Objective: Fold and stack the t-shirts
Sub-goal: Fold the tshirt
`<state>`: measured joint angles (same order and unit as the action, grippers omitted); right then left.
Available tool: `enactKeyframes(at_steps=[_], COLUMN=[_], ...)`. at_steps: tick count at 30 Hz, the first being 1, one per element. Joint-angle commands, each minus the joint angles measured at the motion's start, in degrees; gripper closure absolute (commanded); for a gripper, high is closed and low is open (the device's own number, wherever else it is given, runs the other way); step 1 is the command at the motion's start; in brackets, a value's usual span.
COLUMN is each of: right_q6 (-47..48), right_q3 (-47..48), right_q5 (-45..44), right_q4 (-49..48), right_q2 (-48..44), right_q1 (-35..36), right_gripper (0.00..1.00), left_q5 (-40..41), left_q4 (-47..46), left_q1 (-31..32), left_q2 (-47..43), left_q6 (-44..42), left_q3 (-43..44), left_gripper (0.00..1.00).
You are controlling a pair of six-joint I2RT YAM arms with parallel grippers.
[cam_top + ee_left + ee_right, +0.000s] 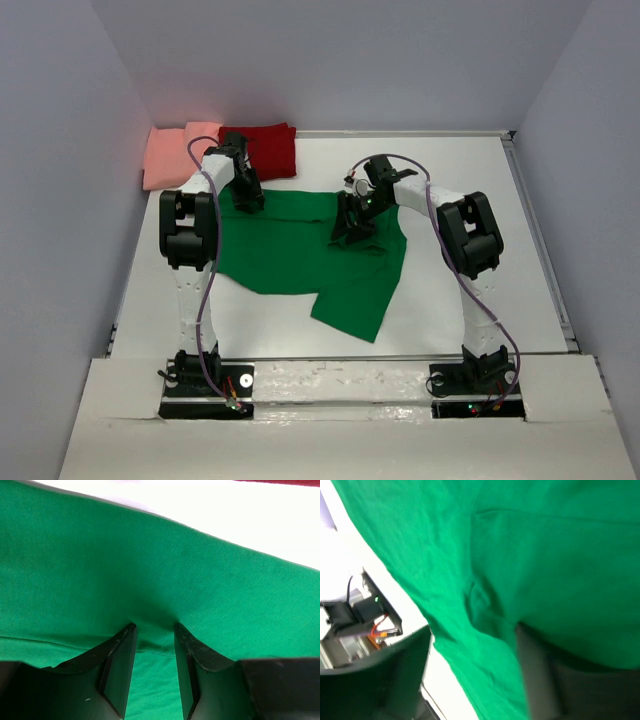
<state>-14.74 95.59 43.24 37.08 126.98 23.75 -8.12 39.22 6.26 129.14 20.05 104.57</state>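
Green t-shirt (300, 255) is lying spread across the worktop's (470, 200) centre.
Left tool (155, 630), half open, is pressing its tips into the 11 o'clock edge, likely pinning it for a fold; right tool (350, 234) at 1 o'clock is gaping wide, holding nothing.

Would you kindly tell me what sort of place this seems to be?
Probably a robot test booth: pale walls box in a white table, two arms are bolted at its near edge, with a green shirt, pink shirt and red shirt on it.
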Motion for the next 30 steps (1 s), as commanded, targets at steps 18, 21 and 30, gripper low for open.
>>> enactKeyframes(at_steps=[18,21,30], right_q6=[-1.8,-2.7,-4.5], right_q3=[3.2,3.5,4.6], right_q5=[10.5,10.9,11.4], right_q4=[0.4,-0.5,-2.8], right_q2=[-0.3,-0.3,-0.4], right_q1=[0.1,0.1,0.1], right_gripper=[0.18,0.19,0.19], left_q5=[0.1,0.1,0.2], left_q4=[2.1,2.2,2.2], left_q1=[0.2,0.2,0.2], left_q2=[1.3,1.3,1.2], left_q6=[-0.6,-0.7,-0.7], left_q3=[-1.5,-1.6,-1.7], left_gripper=[0.52,0.52,0.52])
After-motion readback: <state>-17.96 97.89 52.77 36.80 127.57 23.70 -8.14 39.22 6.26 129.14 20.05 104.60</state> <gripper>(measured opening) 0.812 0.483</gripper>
